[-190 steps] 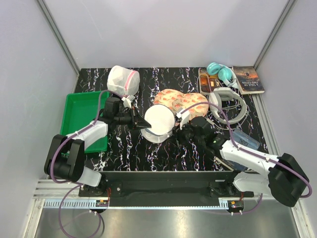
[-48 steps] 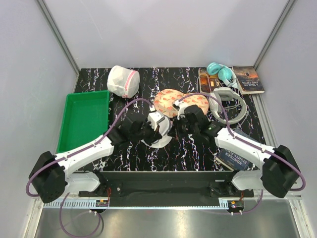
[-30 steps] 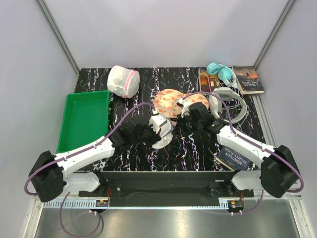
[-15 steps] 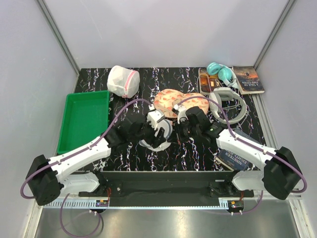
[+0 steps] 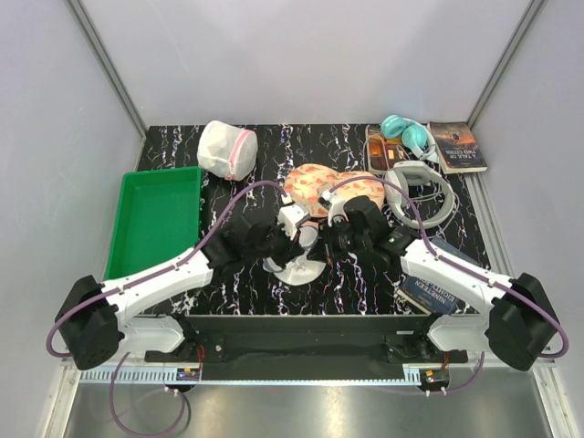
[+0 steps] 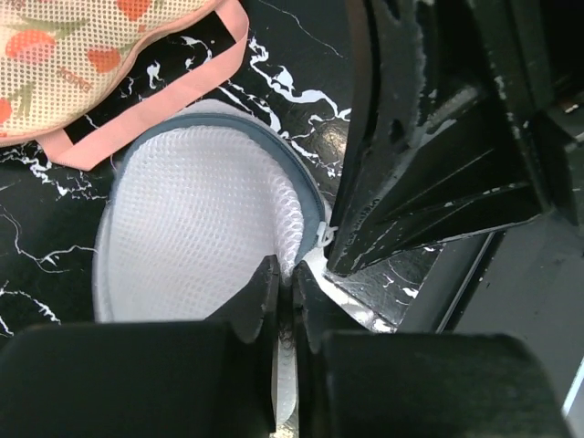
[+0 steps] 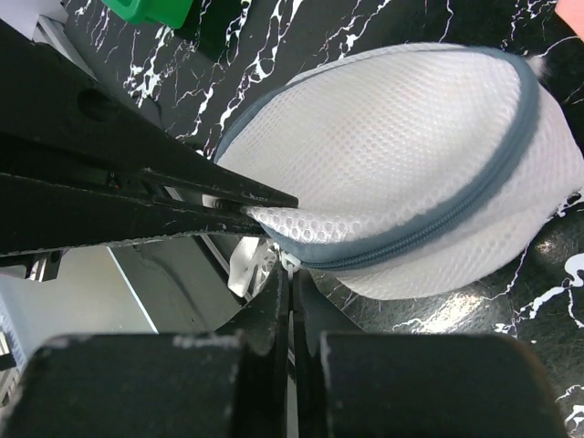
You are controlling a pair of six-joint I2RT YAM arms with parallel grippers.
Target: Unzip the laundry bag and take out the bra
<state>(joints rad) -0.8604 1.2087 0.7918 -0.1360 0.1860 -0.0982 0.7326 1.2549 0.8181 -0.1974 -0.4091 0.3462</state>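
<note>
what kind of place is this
Probably a robot lab test cell: left arm and right arm bolted to a marbled table, plain enclosing walls, staged props like a laundry bag and headphones.

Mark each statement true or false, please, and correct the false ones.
1. The zip of the bag is open all round. False: it looks closed where it shows.
2. The left gripper pinches the bag's mesh. True.
3. The right gripper is wide open. False: it is shut, at the zip pull.
4. The pink-trimmed pouch lies in the green tray. False: it lies on the table, behind the tray.
5. The floral item lies next to the bag. True.
</note>
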